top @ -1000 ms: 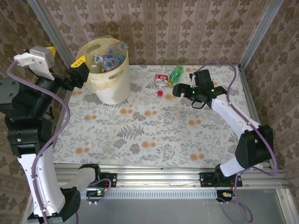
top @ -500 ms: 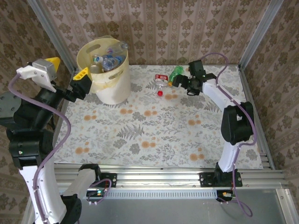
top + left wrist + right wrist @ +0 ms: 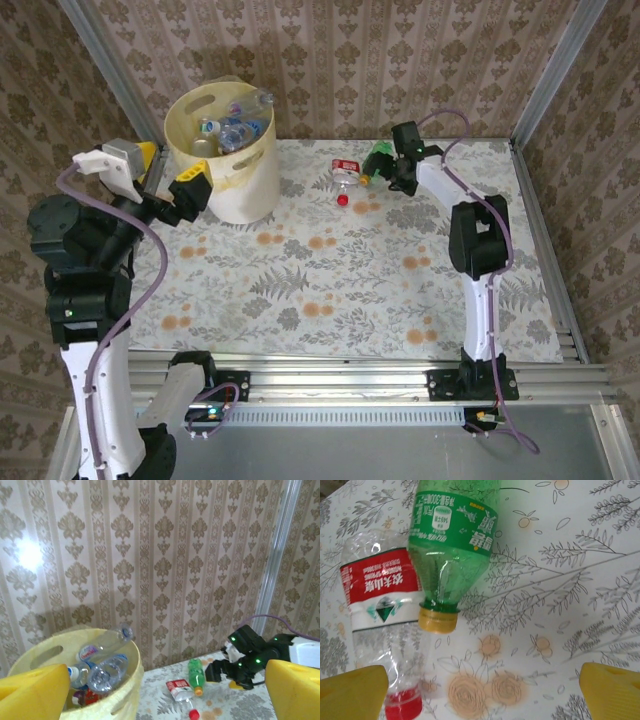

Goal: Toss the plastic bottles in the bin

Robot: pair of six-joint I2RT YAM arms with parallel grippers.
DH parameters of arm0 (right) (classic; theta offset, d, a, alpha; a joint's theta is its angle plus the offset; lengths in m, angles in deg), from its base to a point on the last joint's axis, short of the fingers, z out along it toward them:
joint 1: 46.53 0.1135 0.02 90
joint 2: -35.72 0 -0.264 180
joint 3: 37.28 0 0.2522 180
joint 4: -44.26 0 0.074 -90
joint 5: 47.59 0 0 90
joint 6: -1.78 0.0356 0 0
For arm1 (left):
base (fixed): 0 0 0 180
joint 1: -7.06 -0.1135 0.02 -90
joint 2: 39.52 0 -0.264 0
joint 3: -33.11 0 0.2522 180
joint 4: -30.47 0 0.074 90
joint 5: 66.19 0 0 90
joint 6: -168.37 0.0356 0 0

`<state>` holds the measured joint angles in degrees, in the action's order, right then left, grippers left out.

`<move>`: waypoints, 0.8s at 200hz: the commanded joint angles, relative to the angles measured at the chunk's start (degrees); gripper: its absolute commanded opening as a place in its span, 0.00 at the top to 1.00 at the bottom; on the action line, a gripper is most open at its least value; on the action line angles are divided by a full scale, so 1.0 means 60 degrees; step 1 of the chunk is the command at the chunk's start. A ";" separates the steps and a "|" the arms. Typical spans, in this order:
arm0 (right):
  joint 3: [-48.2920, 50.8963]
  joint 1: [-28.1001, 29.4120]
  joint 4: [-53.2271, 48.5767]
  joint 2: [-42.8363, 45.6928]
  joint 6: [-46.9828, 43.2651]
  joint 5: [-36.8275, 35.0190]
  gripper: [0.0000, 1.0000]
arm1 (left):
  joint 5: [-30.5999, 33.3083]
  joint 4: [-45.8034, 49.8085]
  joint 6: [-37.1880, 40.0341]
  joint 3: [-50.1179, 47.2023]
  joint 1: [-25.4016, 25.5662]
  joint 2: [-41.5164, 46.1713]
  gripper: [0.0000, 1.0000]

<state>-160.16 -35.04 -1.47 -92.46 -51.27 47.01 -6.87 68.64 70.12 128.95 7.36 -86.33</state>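
**INSPECTOR:** State why the items lie as they do, nearest first.

**ARM:** The near half of the table (image 3: 330,285) carries nothing of the task. At the far edge, toward 1 o'clock in the overhead view, two plastic bottles lie on their sides, touching. One is a clear bottle with a red label (image 3: 377,592), the other a green bottle (image 3: 455,545). My judgement is that these are what is left to clear. The bin (image 3: 240,195) stands upright at 11 o'clock, well apart from them. It holds a heap of bottles (image 3: 230,128) up to its rim, and one pokes above it.

**INSPECTOR:** Condition of the claws?

**ARM:** Both are spread wide and both are empty. My right claw (image 3: 481,685) hangs just over the loose pair. In its wrist view the green bottle sits at 12 o'clock with its orange cap pointing to 6. The clear bottle's red cap lies at 7, just beside one finger. I see no contact with either bottle.

**INSPECTOR:** Pose?

**ARM:** My right arm is stretched far out, with the forearm angled toward 11 o'clock and the claw turned onto the bottles. My left arm is raised and folded. My left claw (image 3: 162,692) is beside the bin at its 8 o'clock, higher than the rim and facing the far wall. As I judge it, the left arm is still moving and the right is lined up to pick. The green bottle is the likelier choice, being more central.
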 commanded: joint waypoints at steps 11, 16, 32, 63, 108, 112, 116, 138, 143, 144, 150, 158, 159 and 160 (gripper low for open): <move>-0.1386 -0.0070 -0.0821 -0.1117 0.0302 -0.0433 0.01 | -0.0317 -0.0926 -0.0507 -0.0748 0.0080 0.0257 0.00; -0.1571 -0.0075 -0.0894 -0.1264 0.0317 -0.0477 0.01 | -0.0328 -0.0913 -0.0487 -0.0803 0.0103 0.0253 0.00; -0.2161 -0.0071 -0.1118 -0.1699 0.0346 -0.0592 0.01 | -0.0336 -0.0868 -0.0435 -0.0946 0.0175 0.0243 0.00; -0.3281 -0.0048 -0.1538 -0.2438 0.0432 -0.0671 0.02 | -0.0257 -0.0906 -0.0411 -0.1205 0.0243 0.0317 0.00; -0.4958 -0.0023 -0.2226 -0.3449 0.0478 -0.0716 0.02 | -0.0236 -0.1168 -0.0588 -0.1392 0.0302 0.0271 0.00; -0.5102 -0.0023 -0.2276 -0.3516 0.0485 -0.0712 0.02 | -0.0218 -0.1169 -0.0609 -0.1391 0.0295 0.0272 0.00; -0.5207 -0.0012 -0.2301 -0.3592 0.0476 -0.0711 0.02 | -0.0199 -0.1183 -0.0617 -0.1391 0.0302 0.0276 0.00; -0.5633 -0.0011 -0.2351 -0.3870 0.0495 -0.0763 0.02 | -0.0150 -0.1205 -0.0660 -0.1431 0.0316 0.0286 0.00; -0.5694 -0.0012 -0.2334 -0.3935 0.0509 -0.0763 0.02 | -0.0139 -0.1197 -0.0678 -0.1449 0.0317 0.0290 0.00; -0.5714 -0.0018 -0.2334 -0.3942 0.0508 -0.0765 0.02 | -0.0135 -0.1197 -0.0677 -0.1449 0.0317 0.0288 0.00; -0.5793 -0.0017 -0.2323 -0.4012 0.0522 -0.0753 0.02 | -0.0123 -0.1196 -0.0690 -0.1467 0.0316 0.0302 0.00; -0.5904 -0.0024 -0.2310 -0.4114 0.0536 -0.0717 0.02 | -0.0076 -0.1198 -0.0718 -0.1491 0.0331 0.0303 0.00; -0.5922 -0.0017 -0.2307 -0.4134 0.0536 -0.0713 0.02 | -0.0074 -0.1212 -0.0719 -0.1492 0.0332 0.0302 0.00; -0.5945 -0.0021 -0.2306 -0.4151 0.0536 -0.0711 0.02 | -0.0074 -0.1211 -0.0719 -0.1500 0.0332 0.0302 0.00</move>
<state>-192.77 -35.13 -12.66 -114.82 -48.98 44.10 -7.50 63.78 67.30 120.75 8.93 -85.15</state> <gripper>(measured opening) 0.982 0.997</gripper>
